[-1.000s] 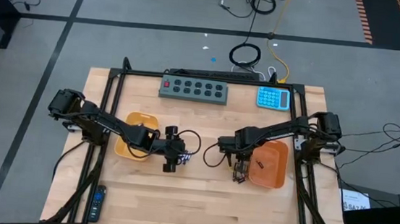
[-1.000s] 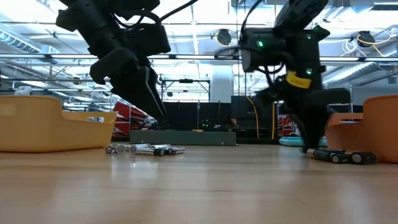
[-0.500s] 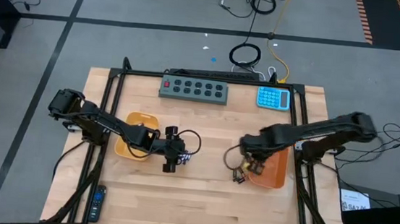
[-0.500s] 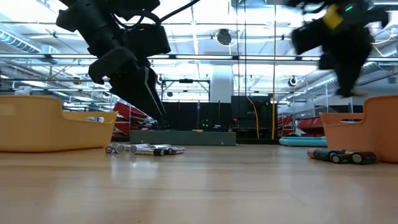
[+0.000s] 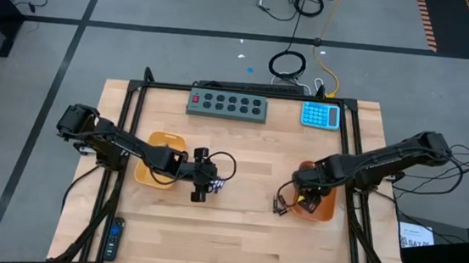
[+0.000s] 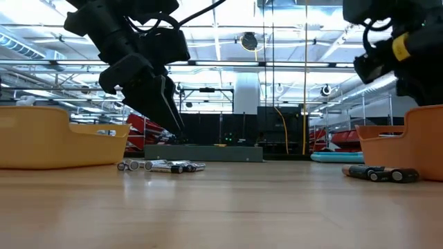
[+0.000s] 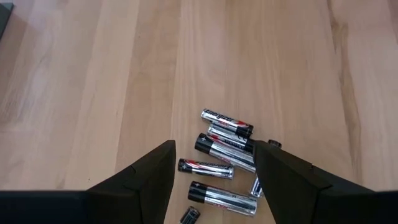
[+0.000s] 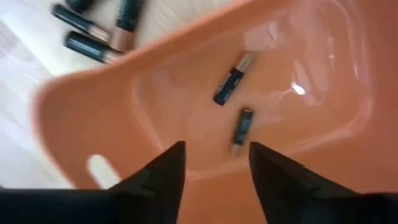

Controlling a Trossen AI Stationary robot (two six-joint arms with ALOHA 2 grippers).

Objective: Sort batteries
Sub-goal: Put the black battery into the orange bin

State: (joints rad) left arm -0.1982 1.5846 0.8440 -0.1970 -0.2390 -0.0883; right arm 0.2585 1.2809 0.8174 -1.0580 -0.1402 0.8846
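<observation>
Two dark brown-black batteries with copper ends lie loose on the floor of the right-hand orange plastic tray, as I see through the right wrist camera, and the right pincer hangs above them with its fingers spread apart and nothing between them. Just outside that tray's rim, three or so more dark batteries rest on the pale wooden bench; from the low camera they show as a short row beside the tray wall. From overhead I place the right pincer over the near-left part of that tray. My left pincer hovers just above a cluster of silvery-white batteries with black ends, fingers released and straddling the pile without touching any of it that I can tell; the cluster sits near the bench's middle, just right of the left-hand orange tray. From the low camera the silvery cells lie flat under the raised left pincer. Farther back on the bench I see a grey button box and a blue calculator, and a black remote control lies at the near left edge.
</observation>
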